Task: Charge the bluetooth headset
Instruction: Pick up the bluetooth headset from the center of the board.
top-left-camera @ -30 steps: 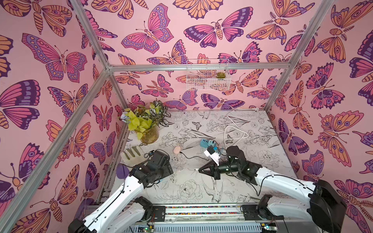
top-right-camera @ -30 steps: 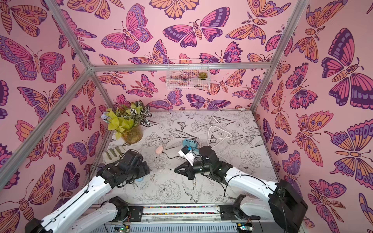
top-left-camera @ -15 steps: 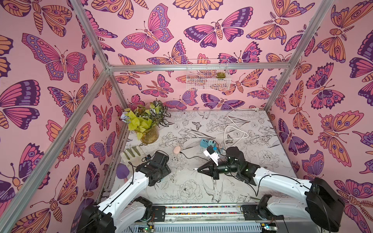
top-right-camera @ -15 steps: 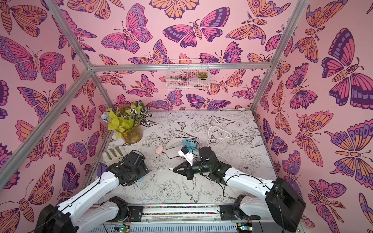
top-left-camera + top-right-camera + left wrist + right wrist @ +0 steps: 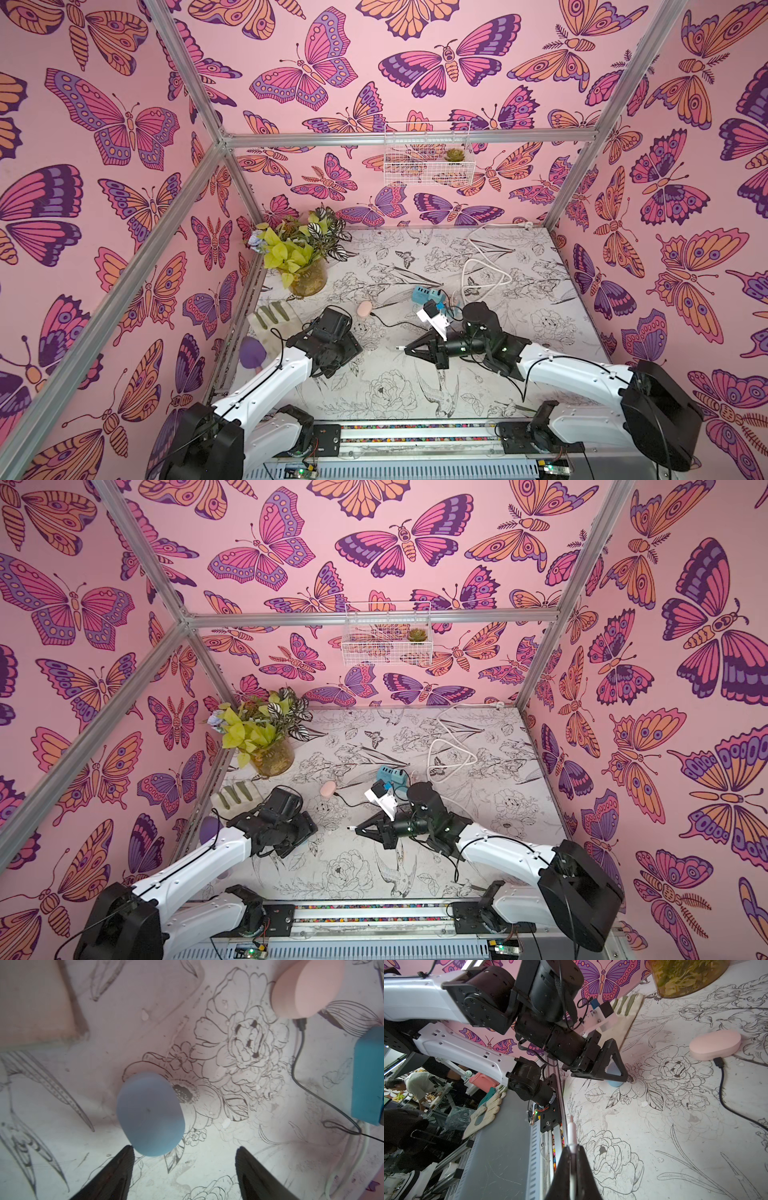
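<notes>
Blue and oval, the headset case (image 5: pixel 149 1113) lay flat on the table (image 5: pixel 548 299), just ahead of the left gripper (image 5: pixel 185 1149). That gripper's jaws stood wide apart with nothing between them. The case sat off to one side of the gap, close by one fingertip (image 5: pixel 122 1163), and whether it touched could not be told. The right gripper (image 5: pixel 572 1153), apart from the case, had its jaws closed tight on a white plug (image 5: pixel 571 1132), whose tip stuck out toward the left arm. A pink case (image 5: pixel 307 989) further off had a black cable (image 5: pixel 299 1059) plugged into it, near a teal charger block (image 5: pixel 367 1076), so the blue one seemed to be the one to charge. The step in hand looked like securing the case: the plug was ready, the case not yet held. The next move would call for the left gripper to shift sideways until the case sat between the jaws, then close on its sides. It would then have to turn the port, which no view showed, toward the plug so the right arm could push straight in.
</notes>
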Robot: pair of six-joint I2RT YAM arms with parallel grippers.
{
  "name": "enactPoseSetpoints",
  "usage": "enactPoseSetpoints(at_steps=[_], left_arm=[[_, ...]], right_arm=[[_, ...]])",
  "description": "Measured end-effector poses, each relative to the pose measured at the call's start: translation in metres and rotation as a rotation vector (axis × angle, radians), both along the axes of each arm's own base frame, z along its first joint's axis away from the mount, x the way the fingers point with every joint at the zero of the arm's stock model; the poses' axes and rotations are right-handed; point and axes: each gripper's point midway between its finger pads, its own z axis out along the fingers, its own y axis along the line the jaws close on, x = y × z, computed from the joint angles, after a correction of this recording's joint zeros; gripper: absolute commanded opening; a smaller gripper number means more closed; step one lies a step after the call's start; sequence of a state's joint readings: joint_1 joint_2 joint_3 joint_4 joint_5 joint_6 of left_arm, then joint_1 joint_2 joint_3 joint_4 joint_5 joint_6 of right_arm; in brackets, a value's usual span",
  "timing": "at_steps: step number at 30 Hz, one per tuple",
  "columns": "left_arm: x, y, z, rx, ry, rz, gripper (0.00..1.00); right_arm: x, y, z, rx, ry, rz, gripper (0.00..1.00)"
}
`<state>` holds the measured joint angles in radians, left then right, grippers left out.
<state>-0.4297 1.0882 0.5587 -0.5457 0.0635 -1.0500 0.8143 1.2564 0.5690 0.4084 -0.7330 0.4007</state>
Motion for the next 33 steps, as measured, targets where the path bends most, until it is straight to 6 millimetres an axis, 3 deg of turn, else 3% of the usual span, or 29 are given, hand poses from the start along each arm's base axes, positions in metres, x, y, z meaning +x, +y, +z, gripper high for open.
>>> enactPoseSetpoints(at_steps=[9, 15, 23, 33], left_arm=[[0.001, 0.016, 0.025, 0.085, -0.052, -0.003, 0.86], [0.020, 0.024, 0.044, 0.208, -0.066, -0.095, 0.88], [0.040, 0.023, 0.014, 0.334, 0.074, -0.280, 0.88], [0.048, 0.015, -0.008, 0.349, 0.121, -0.380, 0.86]], right_arm=[[0.000, 0.000, -0.001, -0.003, 0.013, -0.003, 0.07], [0.000, 0.000, -0.001, -0.004, 0.015, -0.003, 0.07], [0.000, 0.000, -0.001, -0.004, 0.015, -0.003, 0.07], [0.000, 0.000, 0.000, -0.002, 0.013, -0.003, 0.07]])
